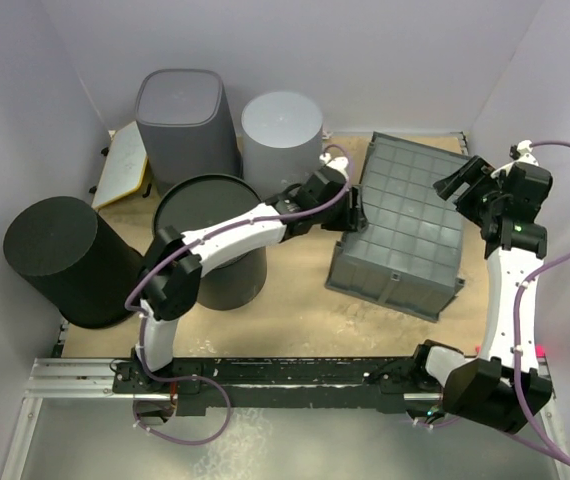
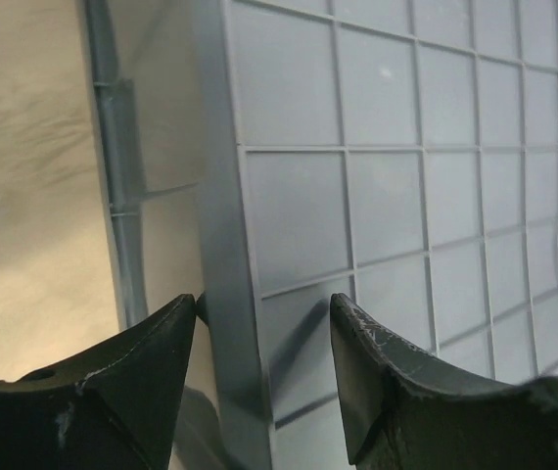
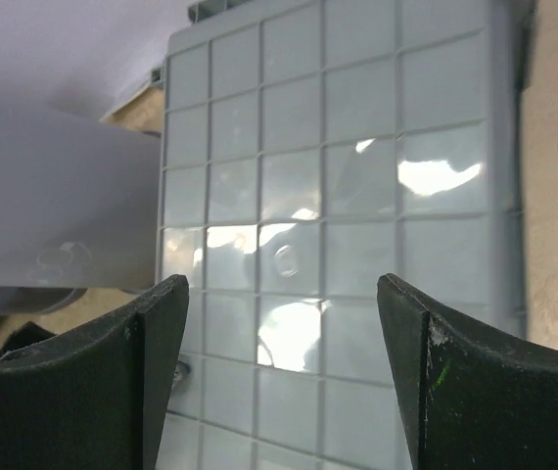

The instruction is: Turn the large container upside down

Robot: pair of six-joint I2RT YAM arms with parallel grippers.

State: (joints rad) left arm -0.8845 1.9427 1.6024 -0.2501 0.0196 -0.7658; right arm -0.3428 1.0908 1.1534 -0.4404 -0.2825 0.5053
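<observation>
The large grey crate (image 1: 405,215) lies right of the table's (image 1: 295,310) middle with its gridded underside facing up and its near wall showing below that. Everything else I place from it.

My left arm (image 1: 230,235) stretches from its base diagonally up and right, elbow raised, passing over a dark grey round bin (image 1: 215,290) that stands just left of the crate. My left gripper (image 2: 264,304) ends at the crate's left edge. Its jaws stand apart and straddle the corner where the side wall meets the underside: one finger (image 2: 132,377) is on the wall side, its tip right at the wall, and the other finger (image 2: 396,392) is over the grid. I cannot tell whether either pad presses on the plastic.

My right arm (image 1: 505,290) rises almost straight up along the crate's right side and bends inward at the wrist. My right gripper (image 3: 279,382) hangs over the crate's far right corner with its jaws wide apart and nothing between them. Through that gap I see the shiny grid squares.

Beyond the crate's far left corner stands a light grey round bin (image 1: 281,130). Further left is a taller dark grey bin (image 1: 185,115) with rounded corners, then a white board with a yellow edge (image 1: 120,165). A black bin (image 1: 55,260) is farthest left, well apart from the crate.
</observation>
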